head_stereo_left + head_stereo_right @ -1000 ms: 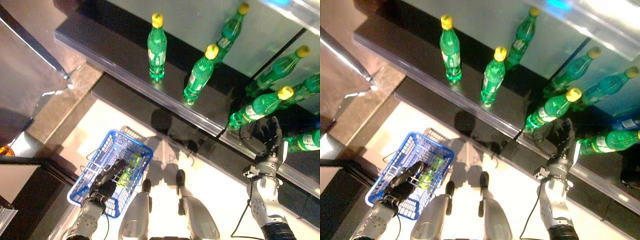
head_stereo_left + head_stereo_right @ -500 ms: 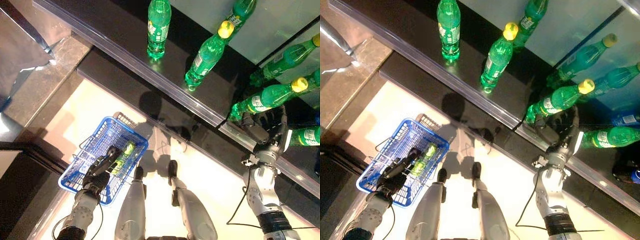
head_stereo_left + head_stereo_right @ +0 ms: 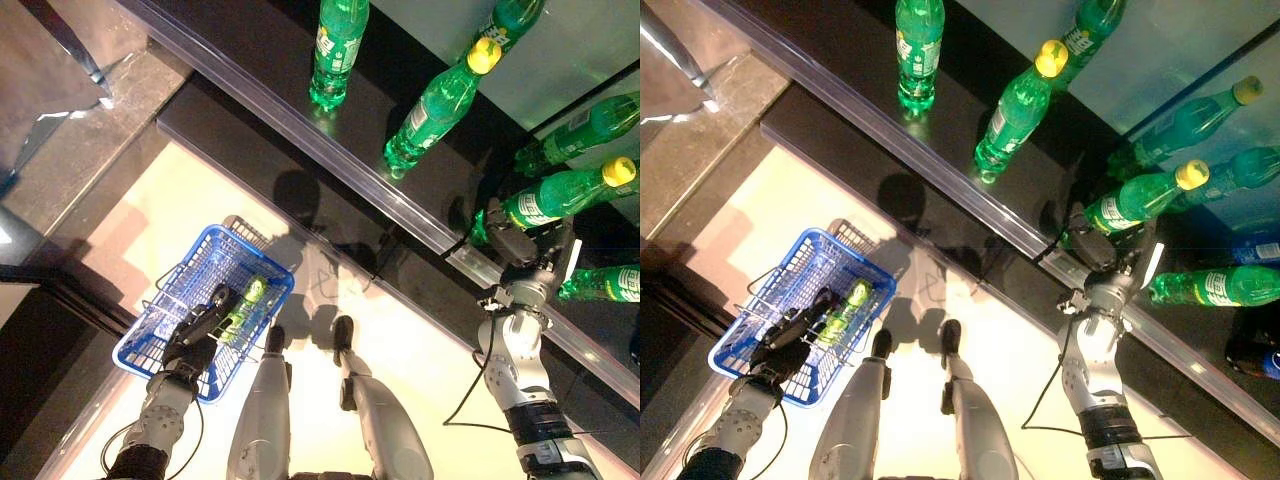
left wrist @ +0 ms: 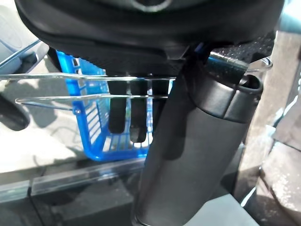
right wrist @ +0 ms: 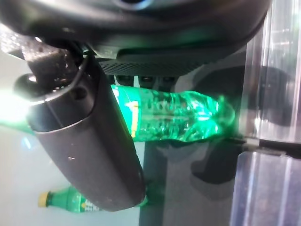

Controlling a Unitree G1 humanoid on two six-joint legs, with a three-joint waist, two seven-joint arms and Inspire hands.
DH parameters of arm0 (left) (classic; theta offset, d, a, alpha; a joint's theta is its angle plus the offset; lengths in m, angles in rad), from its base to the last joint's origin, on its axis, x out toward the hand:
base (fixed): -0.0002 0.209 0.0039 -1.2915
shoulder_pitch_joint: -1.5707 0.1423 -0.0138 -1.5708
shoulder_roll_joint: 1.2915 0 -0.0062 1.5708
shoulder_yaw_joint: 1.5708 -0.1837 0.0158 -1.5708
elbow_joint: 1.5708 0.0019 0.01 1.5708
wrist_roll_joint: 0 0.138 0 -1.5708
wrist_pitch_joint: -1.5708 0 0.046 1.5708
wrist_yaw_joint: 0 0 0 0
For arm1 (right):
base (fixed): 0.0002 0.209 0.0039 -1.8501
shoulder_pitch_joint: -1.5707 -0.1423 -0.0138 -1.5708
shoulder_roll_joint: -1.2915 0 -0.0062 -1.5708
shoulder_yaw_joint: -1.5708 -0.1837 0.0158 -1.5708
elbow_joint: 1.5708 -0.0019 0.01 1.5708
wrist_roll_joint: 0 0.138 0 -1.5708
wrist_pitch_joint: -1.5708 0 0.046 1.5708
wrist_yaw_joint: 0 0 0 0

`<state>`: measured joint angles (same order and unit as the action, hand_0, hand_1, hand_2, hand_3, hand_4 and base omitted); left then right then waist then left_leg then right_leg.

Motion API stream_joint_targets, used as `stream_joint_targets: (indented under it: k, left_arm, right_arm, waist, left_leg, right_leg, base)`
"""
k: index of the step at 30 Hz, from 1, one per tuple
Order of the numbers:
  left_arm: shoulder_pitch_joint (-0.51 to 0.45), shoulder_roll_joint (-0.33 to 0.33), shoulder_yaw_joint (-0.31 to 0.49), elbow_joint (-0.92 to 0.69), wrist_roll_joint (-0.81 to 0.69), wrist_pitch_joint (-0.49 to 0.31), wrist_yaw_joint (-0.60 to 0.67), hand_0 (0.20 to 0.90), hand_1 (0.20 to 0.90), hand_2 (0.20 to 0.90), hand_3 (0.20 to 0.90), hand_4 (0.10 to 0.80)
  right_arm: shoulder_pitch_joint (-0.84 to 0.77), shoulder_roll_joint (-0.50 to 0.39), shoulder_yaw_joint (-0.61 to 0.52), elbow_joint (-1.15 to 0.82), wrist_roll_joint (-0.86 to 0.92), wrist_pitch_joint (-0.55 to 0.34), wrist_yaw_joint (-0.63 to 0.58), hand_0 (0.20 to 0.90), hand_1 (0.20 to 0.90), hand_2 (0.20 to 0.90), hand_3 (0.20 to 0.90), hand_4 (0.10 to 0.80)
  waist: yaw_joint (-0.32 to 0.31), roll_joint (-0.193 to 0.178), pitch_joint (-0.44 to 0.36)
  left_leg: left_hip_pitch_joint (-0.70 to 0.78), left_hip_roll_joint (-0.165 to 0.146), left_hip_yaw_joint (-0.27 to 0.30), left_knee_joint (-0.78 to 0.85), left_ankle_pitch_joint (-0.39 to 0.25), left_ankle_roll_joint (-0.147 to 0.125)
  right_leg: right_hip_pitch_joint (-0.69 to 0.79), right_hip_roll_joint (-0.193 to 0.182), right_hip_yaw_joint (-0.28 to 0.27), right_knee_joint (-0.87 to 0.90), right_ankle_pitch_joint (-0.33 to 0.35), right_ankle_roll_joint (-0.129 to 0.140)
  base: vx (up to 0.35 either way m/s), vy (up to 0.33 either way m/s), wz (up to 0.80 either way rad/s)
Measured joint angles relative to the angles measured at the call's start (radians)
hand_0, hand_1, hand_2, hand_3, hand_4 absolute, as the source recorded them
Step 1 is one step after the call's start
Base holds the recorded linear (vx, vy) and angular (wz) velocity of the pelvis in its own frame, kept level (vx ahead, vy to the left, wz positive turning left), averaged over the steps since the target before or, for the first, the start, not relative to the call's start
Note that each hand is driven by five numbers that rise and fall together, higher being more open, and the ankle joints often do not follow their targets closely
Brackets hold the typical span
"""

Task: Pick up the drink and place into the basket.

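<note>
The bottle labels (image 3: 531,213) carry print, seemingly too small to read.

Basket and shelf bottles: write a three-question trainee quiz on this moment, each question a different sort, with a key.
1. True or false: the blue basket already holds a green bottle.
2. The right hand is: A) open above the shelf; B) closed round a green bottle with a yellow cap; C) resting in the basket.
3. What does the left hand hold?

Key: 1 true; 2 A; 3 the basket's wire handle.
</note>
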<state>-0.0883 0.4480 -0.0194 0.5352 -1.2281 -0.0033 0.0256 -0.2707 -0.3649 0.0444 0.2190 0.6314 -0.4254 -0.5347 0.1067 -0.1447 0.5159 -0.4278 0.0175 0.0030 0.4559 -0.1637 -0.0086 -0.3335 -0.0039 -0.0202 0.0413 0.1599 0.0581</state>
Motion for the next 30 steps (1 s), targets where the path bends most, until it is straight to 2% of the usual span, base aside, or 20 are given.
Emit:
stream_joint_targets:
  k: [11, 12, 13, 14, 15, 16, 24, 30]
  left_arm:
    - [-0.057, 0.001, 0.000, 0.054, 0.000, 0.001, 0.001, 0.300, 0.300, 0.300, 0.200, 0.100]
    - [-0.059, 0.001, -0.001, 0.054, 0.000, 0.001, 0.001, 0.300, 0.300, 0.300, 0.200, 0.100]
    - [-0.062, 0.001, -0.001, 0.054, 0.000, 0.001, 0.001, 0.300, 0.300, 0.300, 0.200, 0.100]
    - [-0.065, 0.001, -0.001, 0.054, 0.000, 0.001, 0.001, 0.300, 0.300, 0.300, 0.200, 0.100]
    - [-0.068, 0.001, -0.002, 0.054, 0.000, 0.003, 0.001, 0.300, 0.300, 0.300, 0.200, 0.100]
    - [-0.072, 0.001, -0.004, 0.054, 0.000, 0.003, 0.001, 0.300, 0.300, 0.300, 0.200, 0.100]
    - [-0.094, 0.000, -0.009, 0.054, 0.000, 0.010, 0.005, 0.300, 0.300, 0.300, 0.200, 0.100]
    - [-0.109, 0.000, -0.009, 0.054, -0.008, 0.011, 0.005, 0.300, 0.300, 0.300, 0.200, 0.100]
  right_arm:
    - [-0.083, 0.001, -0.014, 0.048, 0.077, -0.003, -0.009, 0.900, 0.900, 0.900, 0.900, 0.800]
    - [-0.088, 0.001, -0.014, 0.050, 0.078, -0.003, -0.016, 0.836, 0.836, 0.836, 0.826, 0.726]
    - [-0.093, 0.001, -0.014, 0.052, 0.078, -0.003, -0.024, 0.552, 0.552, 0.552, 0.494, 0.394]
    - [-0.106, 0.002, -0.014, 0.060, 0.077, -0.004, -0.039, 0.389, 0.389, 0.389, 0.304, 0.204]
    - [-0.118, 0.002, -0.015, 0.071, 0.077, -0.004, -0.053, 0.321, 0.321, 0.321, 0.225, 0.125]
    - [-0.133, 0.002, -0.015, 0.085, 0.076, -0.004, -0.072, 0.300, 0.300, 0.300, 0.200, 0.100]
    - [-0.155, 0.000, -0.019, 0.089, -0.062, 0.001, -0.195, 0.300, 0.300, 0.300, 0.200, 0.100]
    - [-0.155, -0.004, -0.017, 0.089, -0.203, 0.045, -0.238, 0.300, 0.300, 0.300, 0.200, 0.100]
  waist:
    - [0.000, 0.001, 0.001]
    - [0.001, 0.001, 0.001]
    - [0.001, 0.001, 0.001]
    - [0.000, 0.002, 0.001]
    - [0.000, 0.002, 0.001]
    - [0.000, 0.003, 0.002]
    - [-0.001, 0.022, 0.014]
    - [-0.002, 0.027, 0.017]
  left_leg:
    - [-0.002, -0.001, -0.011, -0.002, 0.002, -0.003]
    - [-0.002, -0.001, -0.011, -0.003, 0.002, -0.003]
    - [-0.003, -0.001, -0.012, -0.003, 0.002, -0.004]
    - [-0.003, -0.001, -0.012, -0.003, 0.003, -0.004]
    - [-0.004, -0.001, -0.012, -0.003, 0.003, -0.004]
    - [-0.005, -0.001, -0.012, -0.004, 0.003, -0.004]
    - [-0.009, -0.006, -0.013, -0.019, 0.012, -0.003]
    - [-0.009, -0.010, -0.012, -0.024, 0.019, 0.000]
  right_leg:
    - [0.000, 0.000, -0.002, 0.000, 0.001, -0.002]
    - [-0.001, 0.000, -0.002, 0.000, -0.001, 0.002]
    - [-0.002, 0.000, -0.002, 0.000, -0.001, 0.002]
    - [-0.002, 0.000, -0.002, -0.001, -0.001, 0.002]
    - [-0.003, 0.000, -0.002, -0.001, -0.001, 0.001]
    - [-0.004, 0.000, -0.002, -0.001, 0.000, 0.000]
    - [-0.014, -0.005, -0.001, -0.002, 0.005, -0.007]
    - [-0.018, -0.012, 0.000, -0.002, 0.006, -0.008]
  base:
    - [0.000, 0.000, 0.00]
    - [0.000, 0.000, 0.00]
    - [0.000, 0.000, 0.00]
    - [0.000, 0.000, 0.00]
    - [0.000, 0.000, 0.00]
    - [0.000, 0.000, 0.00]
    - [0.000, 0.000, 0.00]
    - [-0.032, 0.020, 0.01]
